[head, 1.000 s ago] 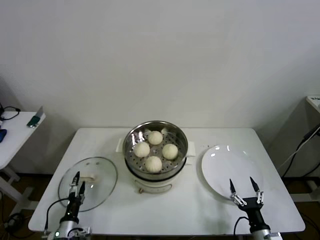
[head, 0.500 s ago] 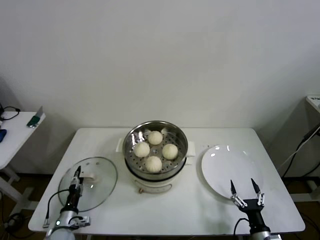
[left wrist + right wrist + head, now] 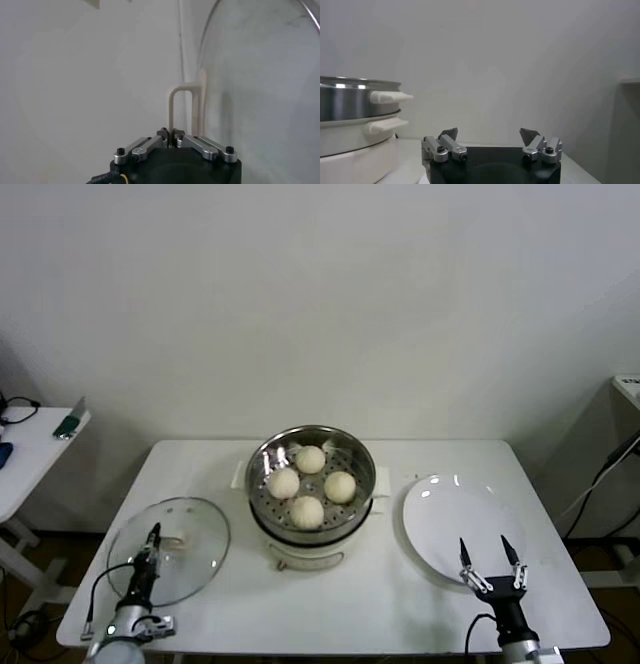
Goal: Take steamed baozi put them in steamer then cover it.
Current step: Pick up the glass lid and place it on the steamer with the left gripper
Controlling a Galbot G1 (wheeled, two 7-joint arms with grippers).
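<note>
Between left tool tips, cover handle

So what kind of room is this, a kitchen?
Probably a robot test room, not a real kitchen. There is just a plain white table against a bare wall, holding a steamer with buns, a plate and a lid.

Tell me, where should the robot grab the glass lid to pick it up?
By the cream handle in the middle of the cover, coming from the side. The glass is smooth and wide, while the raised handle fits between fingers. The left gripper seems shut on it.
</note>
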